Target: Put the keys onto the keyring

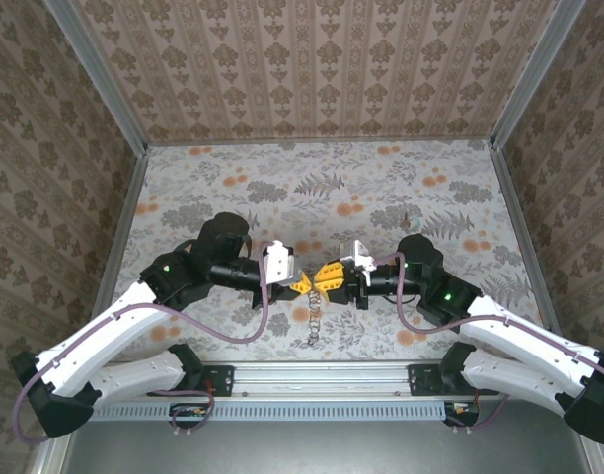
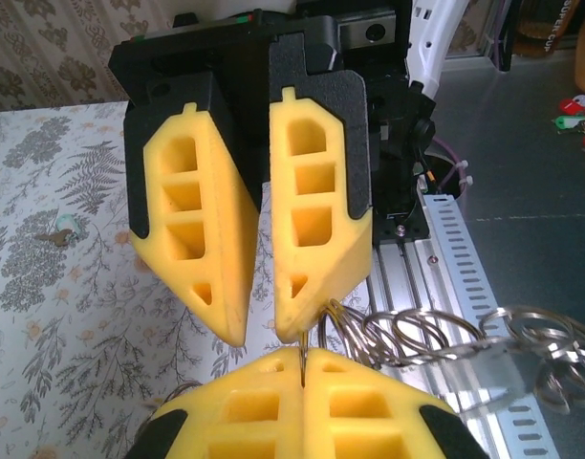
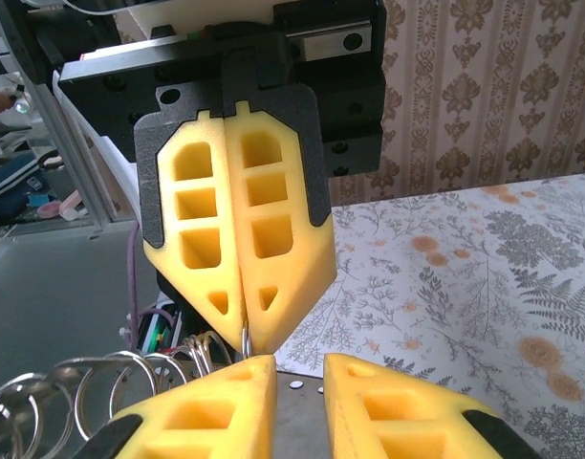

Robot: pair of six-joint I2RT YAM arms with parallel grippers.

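Observation:
My two grippers meet tip to tip above the near middle of the table. The left gripper (image 1: 300,283) (image 2: 302,368) (image 3: 247,339) is shut on a thin wire ring at one end of the keyring (image 2: 436,335), a chain of linked silver split rings. That chain (image 1: 313,321) hangs below the fingers toward the cloth and also trails off at the left of the right wrist view (image 3: 82,397). The right gripper (image 1: 332,278) (image 3: 300,368) (image 2: 266,330) stands narrowly apart, with nothing held between its fingers. One of its fingertips (image 2: 297,330) touches the pinched ring.
A slotted aluminium rail (image 1: 322,375) (image 2: 445,249) runs along the table's near edge just behind the chain. A small brownish item (image 2: 58,229) lies on the floral cloth to the far side. Patterned walls (image 1: 312,69) close in the back and both sides.

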